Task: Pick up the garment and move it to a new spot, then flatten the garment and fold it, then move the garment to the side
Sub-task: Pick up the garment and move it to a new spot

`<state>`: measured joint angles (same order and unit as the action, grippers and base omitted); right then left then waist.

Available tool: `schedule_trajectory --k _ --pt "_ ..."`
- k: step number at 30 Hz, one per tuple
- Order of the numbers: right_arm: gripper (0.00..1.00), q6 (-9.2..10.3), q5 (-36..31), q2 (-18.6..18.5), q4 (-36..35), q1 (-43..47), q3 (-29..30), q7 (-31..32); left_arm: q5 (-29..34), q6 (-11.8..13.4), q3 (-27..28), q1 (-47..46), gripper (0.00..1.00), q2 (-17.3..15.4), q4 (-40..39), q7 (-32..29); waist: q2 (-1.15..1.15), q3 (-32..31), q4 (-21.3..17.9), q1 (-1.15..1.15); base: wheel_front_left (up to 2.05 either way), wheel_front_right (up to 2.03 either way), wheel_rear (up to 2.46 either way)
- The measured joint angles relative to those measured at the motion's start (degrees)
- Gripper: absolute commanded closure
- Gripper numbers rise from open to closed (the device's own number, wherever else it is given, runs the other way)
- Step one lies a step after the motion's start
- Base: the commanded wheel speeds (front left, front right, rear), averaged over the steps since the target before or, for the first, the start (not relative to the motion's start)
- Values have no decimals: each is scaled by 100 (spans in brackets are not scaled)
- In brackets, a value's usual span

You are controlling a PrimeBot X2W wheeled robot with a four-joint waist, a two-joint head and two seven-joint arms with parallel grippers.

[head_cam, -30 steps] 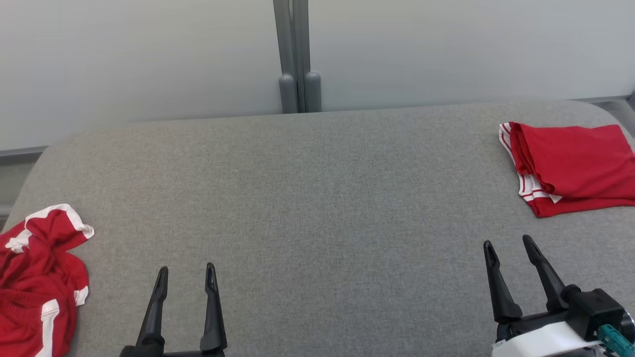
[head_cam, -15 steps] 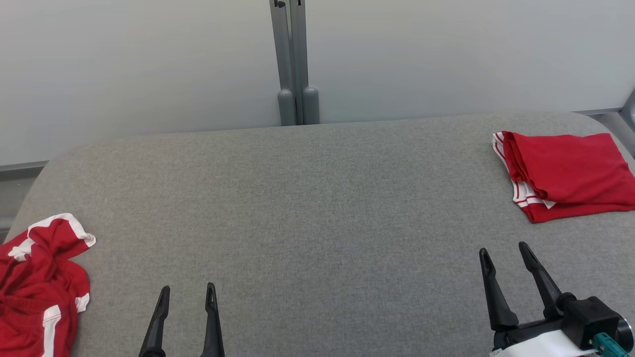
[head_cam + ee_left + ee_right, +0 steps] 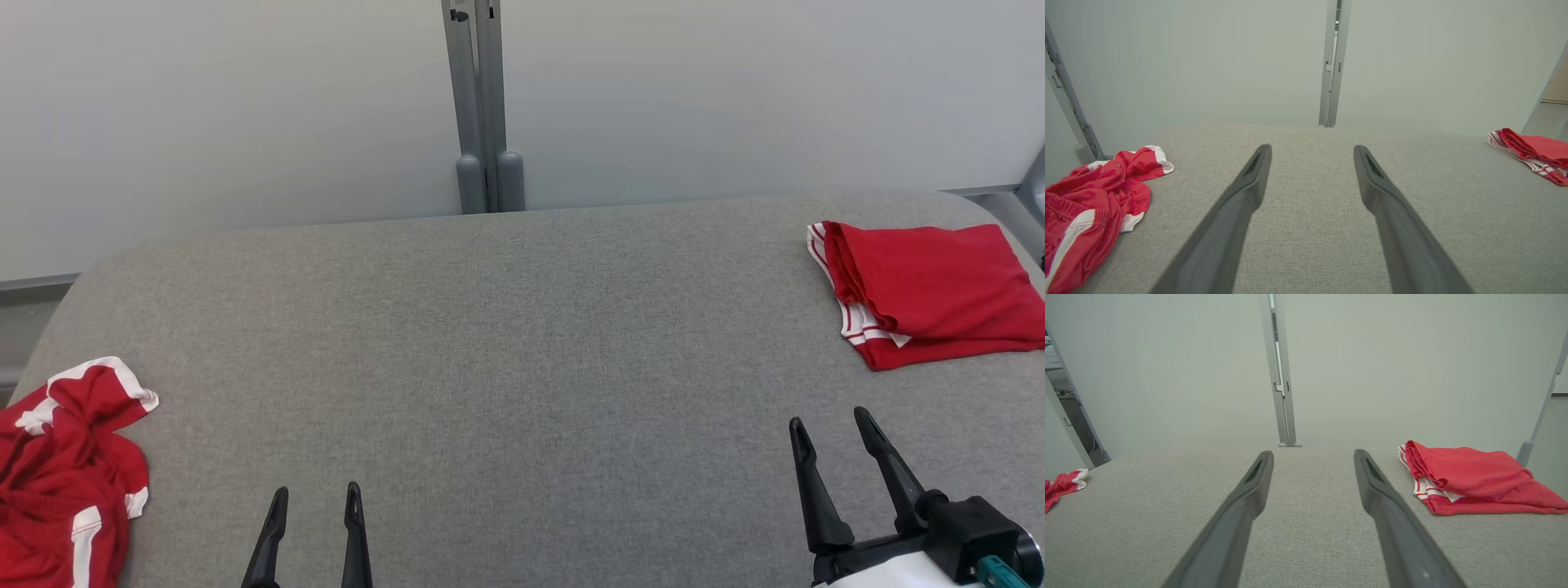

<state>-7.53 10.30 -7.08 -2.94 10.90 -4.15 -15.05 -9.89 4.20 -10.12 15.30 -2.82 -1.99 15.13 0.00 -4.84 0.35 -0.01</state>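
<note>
A crumpled red garment with white stripes [image 3: 65, 482] lies in a heap at the left edge of the grey table [image 3: 506, 343]; it also shows in the left wrist view [image 3: 1094, 204]. A folded red garment with white trim [image 3: 927, 290] rests flat at the far right [image 3: 1470, 477]. My left gripper [image 3: 317, 494] stands open near the front edge, to the right of the heap and apart from it. My right gripper [image 3: 831, 425] is open too, in front of the folded garment, holding nothing.
A pale wall runs behind the table with a grey vertical post [image 3: 482, 106] at its middle. The table's rounded left corner [image 3: 73, 286] lies close to the heap. A grey frame piece [image 3: 1033, 180] stands at the far right.
The camera has tilted up, so the table and garments sit lower in the picture. My left gripper has drawn back toward the bottom edge. Both garments lie as before.
</note>
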Motion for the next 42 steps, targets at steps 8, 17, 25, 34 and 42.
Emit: schedule_trajectory --k 8,17,25,34,42 --pt "0 -1 9 -23 -7 42 -48 0 45 44 -26 -64 0 0 78 0 0 26 151 0 0 0 0" --pt "0 -1 29 44 20 91 -182 0 -15 235 110 -99 0 0 25 0 0 38 678 0 0 0 0" --pt "0 -1 64 110 32 120 -261 0 -53 234 172 -115 0 0 18 0 0 36 1398 0 0 0 0" --pt "0 -1 71 141 63 69 -450 0 -35 292 277 -119 0 0 -101 0 0 50 2282 0 0 0 0" --pt "0 -1 156 -11 182 -254 -702 0 -100 499 348 -119 0 -1 -264 0 0 226 2724 0 0 0 0"
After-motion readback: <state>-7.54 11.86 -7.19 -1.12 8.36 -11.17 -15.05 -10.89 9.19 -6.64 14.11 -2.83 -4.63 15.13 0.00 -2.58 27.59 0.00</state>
